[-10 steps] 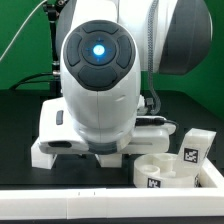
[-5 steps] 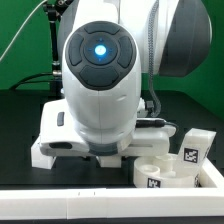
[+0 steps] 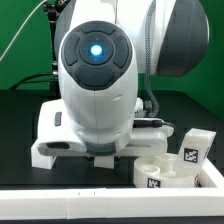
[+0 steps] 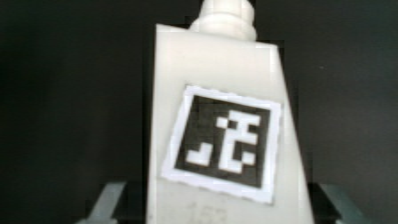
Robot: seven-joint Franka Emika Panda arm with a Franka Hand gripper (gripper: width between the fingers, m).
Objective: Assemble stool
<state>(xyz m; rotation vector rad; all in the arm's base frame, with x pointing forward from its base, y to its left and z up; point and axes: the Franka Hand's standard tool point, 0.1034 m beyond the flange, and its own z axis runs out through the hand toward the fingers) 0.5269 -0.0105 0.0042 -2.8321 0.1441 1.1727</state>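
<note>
1. End effector (image 4: 222, 207) is gripping, a finger (image 4: 112, 203) on either side of the tagged leg (image 4: 222, 90).
2. Between the fingers, the tagged leg lies flat on the black surface (image 4: 54, 100), its peg (image 4: 228, 15) pointing away.
3. Round seat (image 3: 165, 168) and an upright second leg (image 3: 196, 148) sit nearby, toward the exterior view's right.

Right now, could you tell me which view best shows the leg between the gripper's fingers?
The wrist view: the leg fills the frame, its tag and end peg plain. In the exterior view the arm blocks most of it.
</note>
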